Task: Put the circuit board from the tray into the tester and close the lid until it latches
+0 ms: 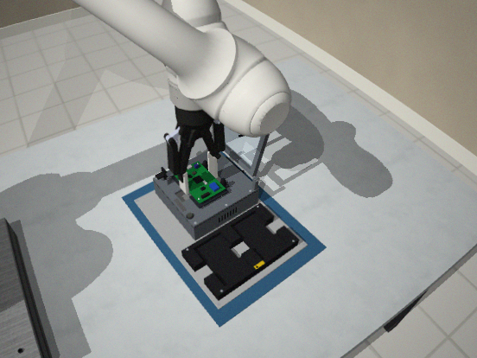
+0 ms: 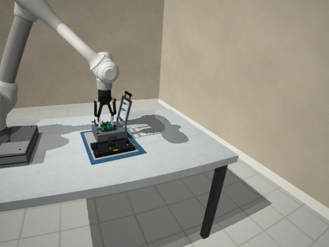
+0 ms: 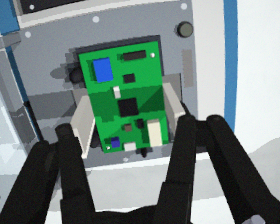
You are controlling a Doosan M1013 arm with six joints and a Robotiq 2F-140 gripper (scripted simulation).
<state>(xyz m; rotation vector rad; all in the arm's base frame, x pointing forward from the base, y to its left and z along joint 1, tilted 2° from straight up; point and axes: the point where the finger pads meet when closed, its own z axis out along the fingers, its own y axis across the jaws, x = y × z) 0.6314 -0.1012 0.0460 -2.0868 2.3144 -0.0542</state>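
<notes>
The green circuit board [image 1: 196, 194] [image 2: 104, 128] [image 3: 145, 90] is face up over the tester's pin plate, its white connector [image 3: 155, 132] toward the hook end. My gripper [image 1: 199, 181] [image 2: 106, 126] [image 3: 127, 101] is shut on the board's two long edges. Two black posts [image 3: 76, 75] [image 3: 95, 140] are close beside the hinge-side edge, and the lone post [image 3: 144, 151] is at the connector end. Whether the board lies fully flat over both pins cannot be told. The tester [image 1: 244, 188] [image 2: 110, 136] [image 3: 55, 30] has its lid [image 1: 260, 155] [image 2: 128, 114] standing open. The hook [image 1: 161, 175] [image 2: 93, 122] is upright.
The black tray [image 1: 268, 244] [image 2: 102, 153] [image 3: 45, 4] stands beside the tester, both pockets empty. Both stand within a blue-bordered rectangle [image 1: 164, 248] [image 2: 87, 150] on the table. The raised lid stands close to the gripper on the hinge side.
</notes>
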